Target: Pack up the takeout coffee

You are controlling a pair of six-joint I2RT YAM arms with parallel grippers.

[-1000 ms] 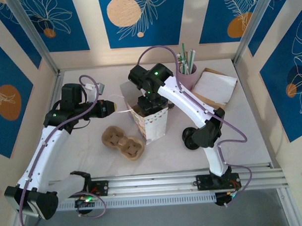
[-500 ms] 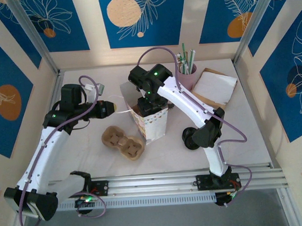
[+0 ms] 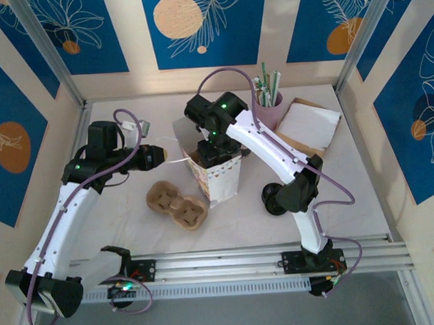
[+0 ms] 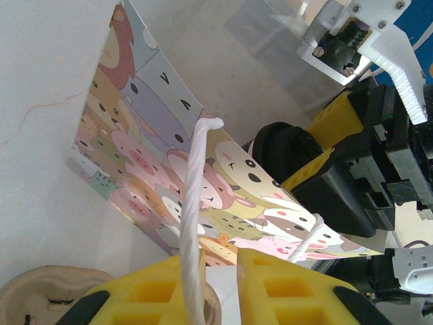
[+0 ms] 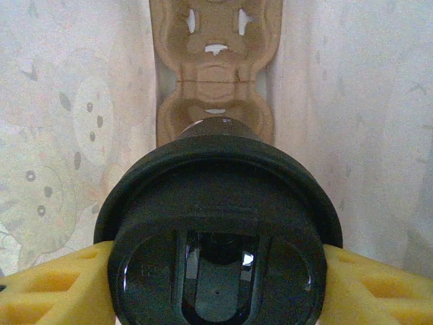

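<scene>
The takeout coffee (image 5: 216, 237) is seen from above, its round black lid facing the camera. My right gripper (image 5: 216, 288) is shut on it, with a yellow finger (image 5: 40, 284) on each side. It hangs inside the cartoon-print paper bag (image 3: 223, 180), above a brown cardboard cup carrier (image 5: 215, 68) on the bag's floor. In the top view the right gripper (image 3: 214, 150) reaches down into the bag's mouth and hides the cup. My left gripper (image 3: 163, 156) is shut on the bag's white rope handle (image 4: 191, 203) and holds it taut to the left. The printed bag wall (image 4: 203, 196) shows close ahead of the left gripper (image 4: 220, 288).
A second cardboard cup carrier (image 3: 177, 204) lies on the table left of the bag. A pink cup of straws (image 3: 270, 98) and a white paper stack (image 3: 310, 123) sit at the back right. Black lids (image 3: 273, 198) lie beside the right arm.
</scene>
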